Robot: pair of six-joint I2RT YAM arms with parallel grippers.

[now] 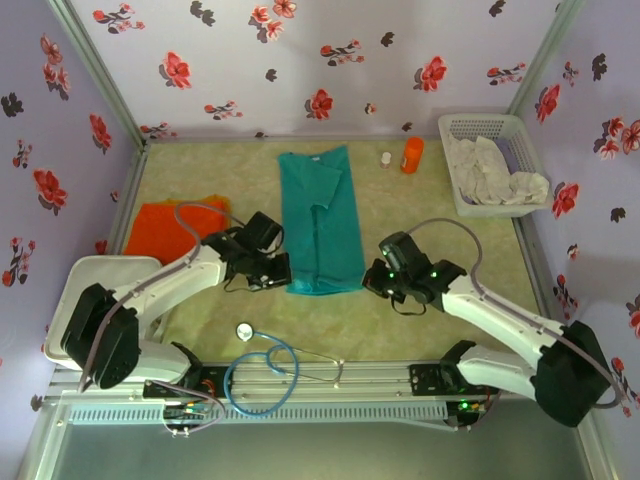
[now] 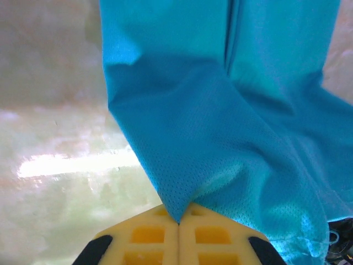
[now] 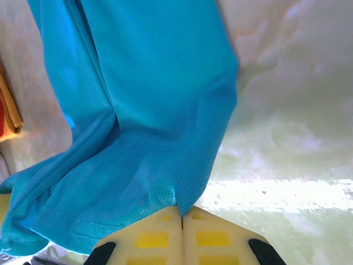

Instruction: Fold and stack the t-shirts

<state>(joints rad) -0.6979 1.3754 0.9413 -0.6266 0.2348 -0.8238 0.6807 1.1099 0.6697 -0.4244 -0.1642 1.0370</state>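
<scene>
Left claw (image 2: 178, 222) and right claw (image 3: 182, 216) each clamped tight on a near corner of teal t-shirt (image 1: 320, 215) (narrowed lengthwise, cross-fold pending); orange t-shirt (image 1: 165, 232) lies left of it, unstacked.

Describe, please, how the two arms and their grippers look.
Both the left arm and right arm have white shells with black joints and a looping grey cable. Small green lights glow on the right wrist. The left gripper and right gripper have pale yellow fingers moulded with square recesses.
</scene>
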